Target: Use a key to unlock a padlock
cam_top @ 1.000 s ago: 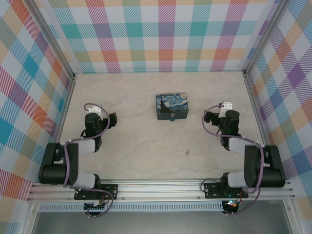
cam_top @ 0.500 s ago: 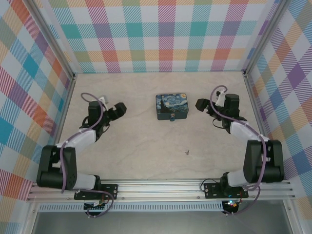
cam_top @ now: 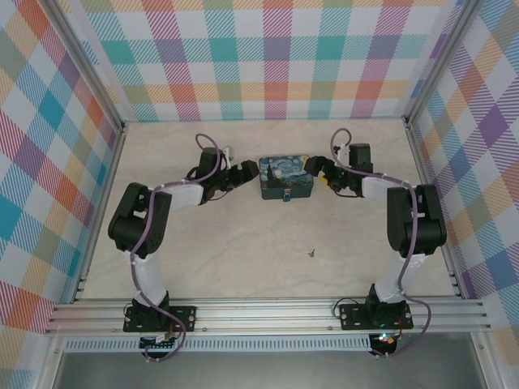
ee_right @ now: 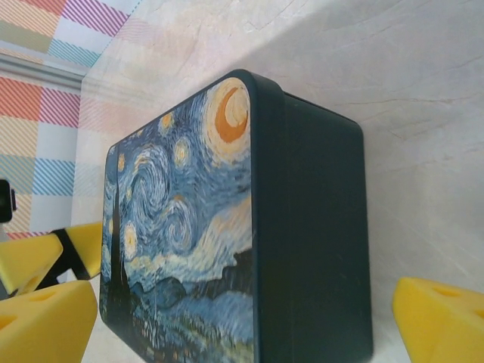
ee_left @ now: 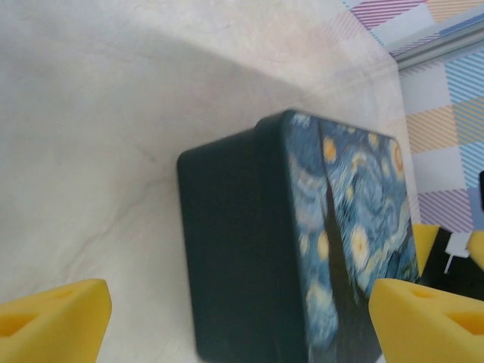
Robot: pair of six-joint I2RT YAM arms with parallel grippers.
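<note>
While padlock (cam_top: 286, 195) fronts box (cam_top: 285, 174) — key (cam_top: 311, 253) apart.

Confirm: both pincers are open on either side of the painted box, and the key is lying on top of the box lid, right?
Not quite. The key lies on the bare table, nearer the arm bases and apart from the box; the top external view shows it. The left pincer and right pincer do flank the box, both open.

Both arms (cam_top: 174, 193) reach inward, left gripper (cam_top: 244, 172) and right gripper (cam_top: 313, 168) facing each other, jaws spread wide.
</note>
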